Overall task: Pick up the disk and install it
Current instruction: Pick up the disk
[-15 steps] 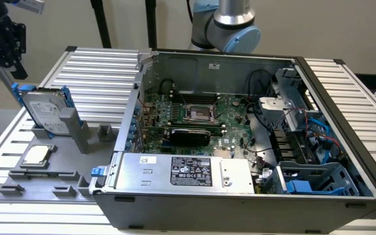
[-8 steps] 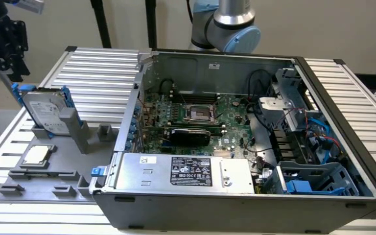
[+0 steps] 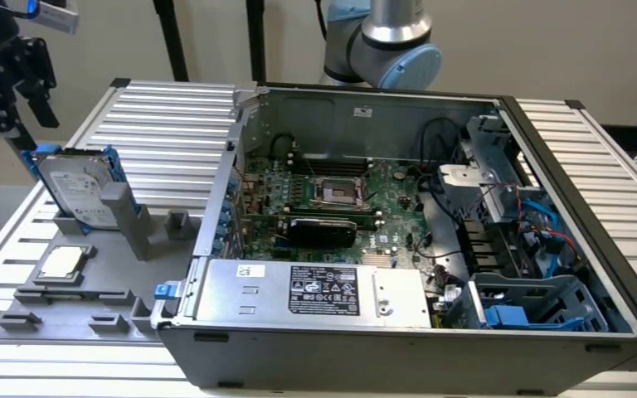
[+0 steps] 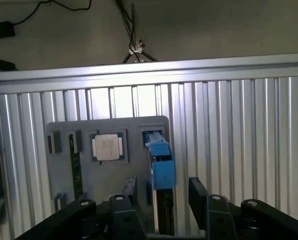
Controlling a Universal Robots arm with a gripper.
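Toward the upper left of the exterior view, found the gripper hanging just above the disk, not touching it. Saw the disk standing upright on its edge in a slot of the grey holder at the exterior view's left, labelled face toward the camera, blue frame along its rim. Noted a chip lying flat on the holder, lower in the frame than the disk. Made out the open case filling the centre and right, with the board on its floor, a silver box along the near wall and a bluish cage at lower right. Spotted the arm at top centre behind the case.

From the wrist camera, looked along the disk edge-on, flanked by the fingers. Judged the jaws open: clear gap between either one and the disk, nothing gripped. Picked out the chip beside the disk on the holder, and the ribbed table under all of it. Caught a green strip set in the holder, on the chip's far side from the disk.
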